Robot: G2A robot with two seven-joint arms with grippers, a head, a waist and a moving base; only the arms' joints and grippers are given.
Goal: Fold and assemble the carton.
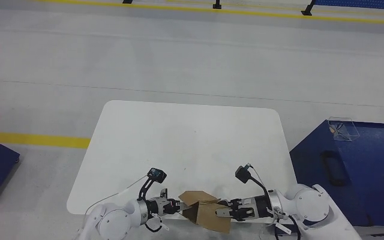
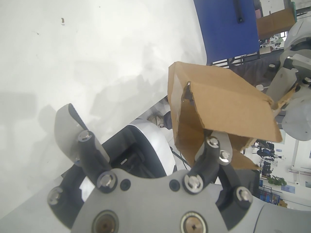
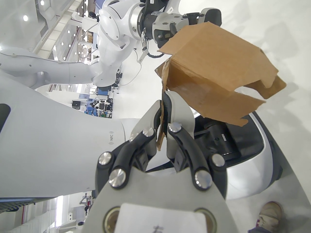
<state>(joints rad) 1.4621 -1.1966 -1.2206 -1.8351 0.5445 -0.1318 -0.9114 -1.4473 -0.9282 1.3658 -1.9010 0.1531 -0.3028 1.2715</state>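
Observation:
A brown cardboard carton (image 1: pixel 203 210), half-formed with loose flaps, hangs in the air over the white table's (image 1: pixel 186 144) front edge, between the two arms. In the right wrist view my right gripper (image 3: pixel 163 109) is shut on a torn-edged flap at one end of the carton (image 3: pixel 213 69). My left gripper (image 2: pixel 143 124) stands open at the other end. One of its fingers (image 2: pixel 220 141) sits under the carton's (image 2: pixel 223 103) open mouth, and the other finger (image 2: pixel 69 124) is well apart over the table. In the top view the left gripper (image 1: pixel 176 208) and right gripper (image 1: pixel 223 211) flank the carton.
A blue cabinet (image 1: pixel 336 174) stands right of the table, with a small clear container (image 1: pixel 343 128) on its top. A small brown speck (image 2: pixel 62 20) lies on the table. The tabletop beyond the carton is bare white surface.

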